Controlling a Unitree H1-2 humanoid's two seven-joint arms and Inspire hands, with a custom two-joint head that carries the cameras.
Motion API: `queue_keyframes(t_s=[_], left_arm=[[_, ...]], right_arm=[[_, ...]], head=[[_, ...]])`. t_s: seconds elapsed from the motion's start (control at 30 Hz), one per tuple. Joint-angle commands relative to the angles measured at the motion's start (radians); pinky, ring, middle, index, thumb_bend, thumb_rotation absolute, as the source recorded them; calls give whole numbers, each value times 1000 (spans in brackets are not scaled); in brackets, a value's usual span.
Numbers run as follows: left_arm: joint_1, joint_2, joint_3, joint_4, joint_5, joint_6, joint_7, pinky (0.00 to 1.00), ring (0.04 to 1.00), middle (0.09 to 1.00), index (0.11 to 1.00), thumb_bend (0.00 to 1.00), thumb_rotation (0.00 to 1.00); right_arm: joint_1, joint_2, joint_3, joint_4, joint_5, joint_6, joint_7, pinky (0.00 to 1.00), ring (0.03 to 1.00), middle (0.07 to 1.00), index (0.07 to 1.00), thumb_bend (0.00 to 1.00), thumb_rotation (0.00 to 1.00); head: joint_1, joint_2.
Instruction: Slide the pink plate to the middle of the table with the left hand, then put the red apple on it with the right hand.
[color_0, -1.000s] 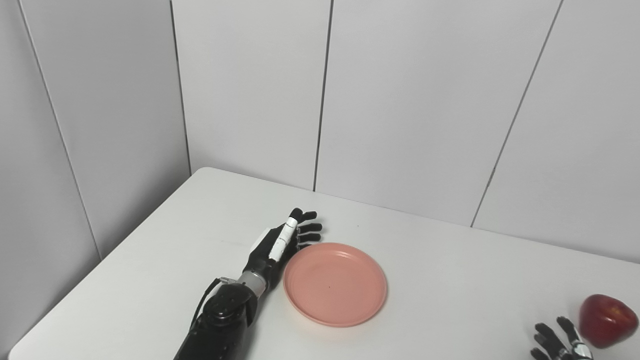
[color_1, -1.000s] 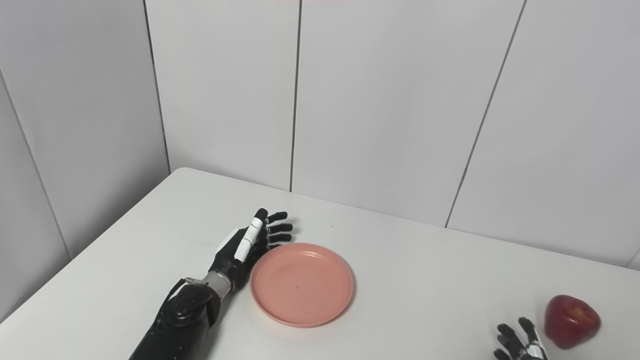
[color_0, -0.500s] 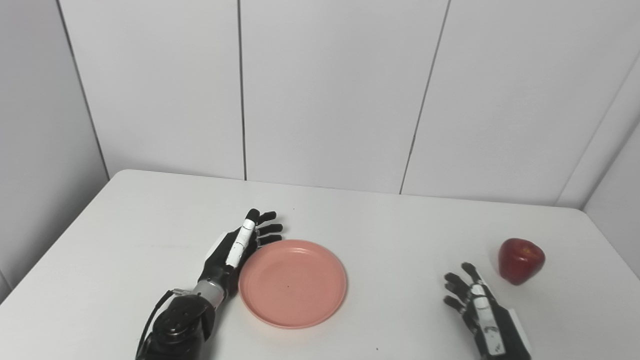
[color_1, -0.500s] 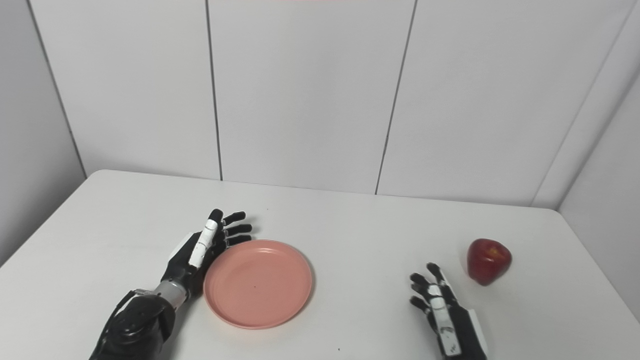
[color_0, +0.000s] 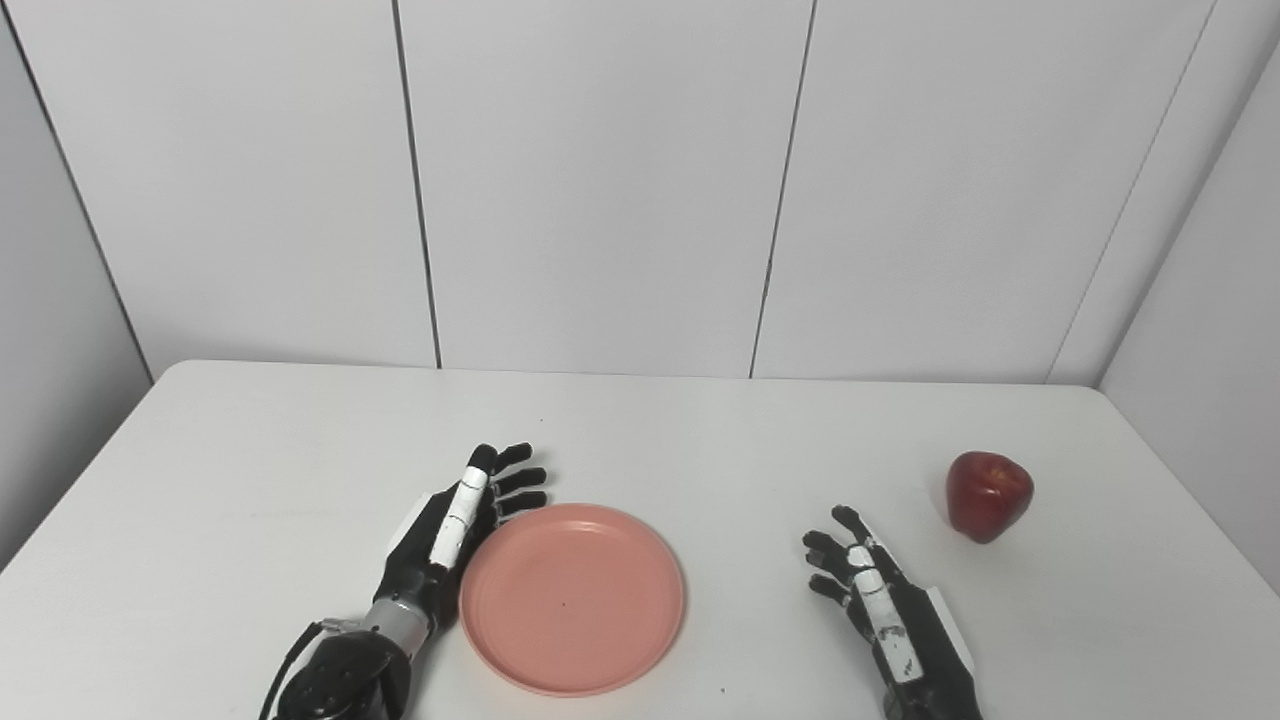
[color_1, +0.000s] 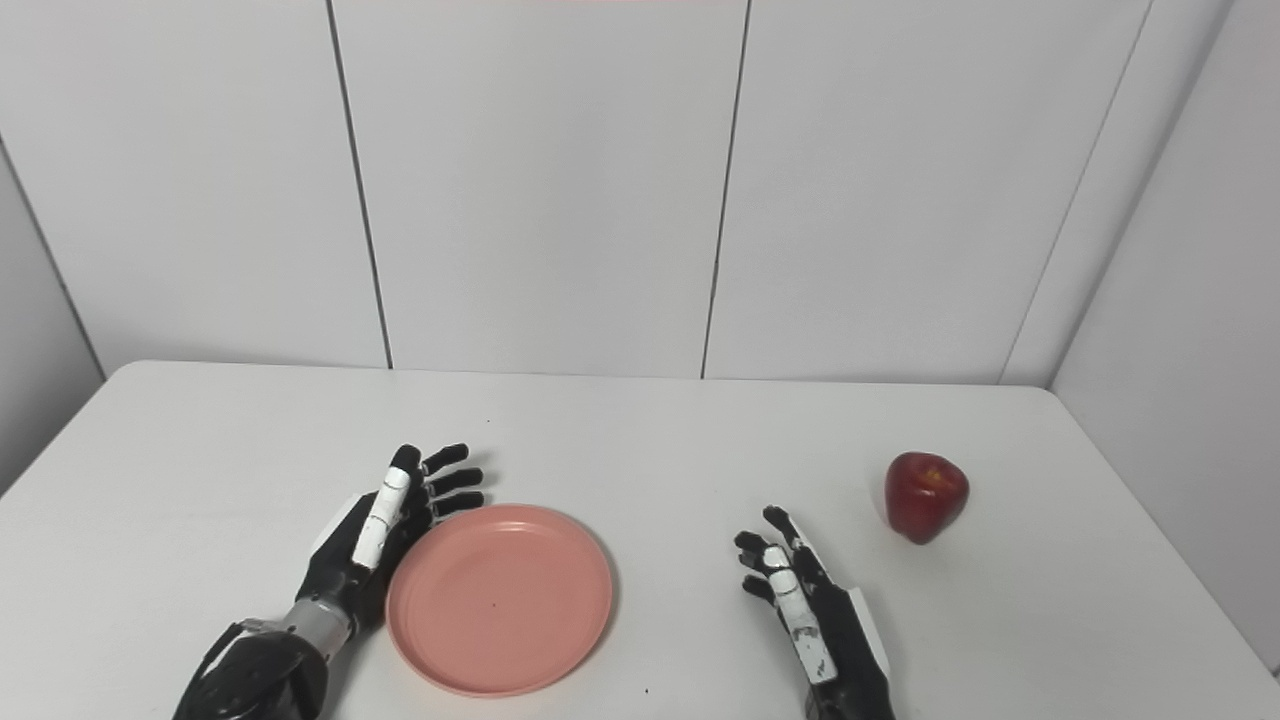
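The pink plate (color_0: 572, 597) lies flat on the white table (color_0: 700, 440), a little left of its middle near the front. My left hand (color_0: 455, 520) is open, standing on edge with its palm against the plate's left rim. The red apple (color_0: 988, 495) stands upright at the right side of the table. My right hand (color_0: 885, 610) is open and empty, on or just above the table between the plate and the apple, apart from both. The same scene shows in the right eye view, with the plate (color_1: 498, 597) and the apple (color_1: 926, 495).
White panel walls (color_0: 600, 180) close in the table at the back and on both sides. The table's right edge runs close past the apple.
The camera has swung to the right, so the whole picture shifted and the right hand and apple came fully into view. The right hand seems to have moved in toward the middle; the left hand stays against the plate.
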Motion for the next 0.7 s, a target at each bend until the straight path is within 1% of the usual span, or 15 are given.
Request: queue_keyframes(t_s=[0.0, 0.1, 0.17, 0.27, 0.4, 0.5, 0.6, 0.67], left_arm=[[0, -20, -7, -13, 8, 23, 8, 785, 800, 821, 831, 716, 974], [16, -29, -8, -29, 19, 21, 19, 812, 816, 832, 841, 688, 989], [28, -28, -10, -43, 26, 18, 21, 801, 817, 833, 850, 668, 997], [37, -26, -11, -62, 25, 24, 21, 801, 818, 836, 861, 665, 996], [37, -29, 4, -69, 5, 27, 23, 836, 826, 843, 866, 662, 979], [28, -39, 14, -57, 2, 24, 31, 848, 825, 847, 867, 667, 965], [14, -70, 14, -46, 17, 30, 57, 853, 827, 850, 868, 668, 977], [7, -86, 8, -40, 30, 33, 72, 847, 827, 851, 870, 666, 986]], right_arm=[[-23, 11, 17, -21, -2, 6, 13, 825, 856, 819, 920, 823, 893], [-17, 7, 19, -28, -5, 7, 15, 829, 858, 821, 926, 818, 897], [-13, 3, 19, -35, -4, 9, 16, 830, 860, 825, 929, 816, 899], [-10, -2, 16, -43, 2, 15, 19, 830, 860, 825, 928, 806, 897], [-11, -6, 11, -46, 5, 22, 22, 827, 859, 827, 930, 798, 894], [-12, -6, 9, -39, 5, 18, 21, 820, 856, 823, 926, 810, 886], [-12, -10, 10, -32, 6, 5, 27, 819, 858, 822, 925, 821, 886], [-10, -9, 10, -37, 5, 9, 26, 820, 860, 823, 926, 829, 889]], head=[[-1, -4], [2, 0], [4, 4], [10, 9], [18, 12], [20, 11], [29, 12], [35, 16]])
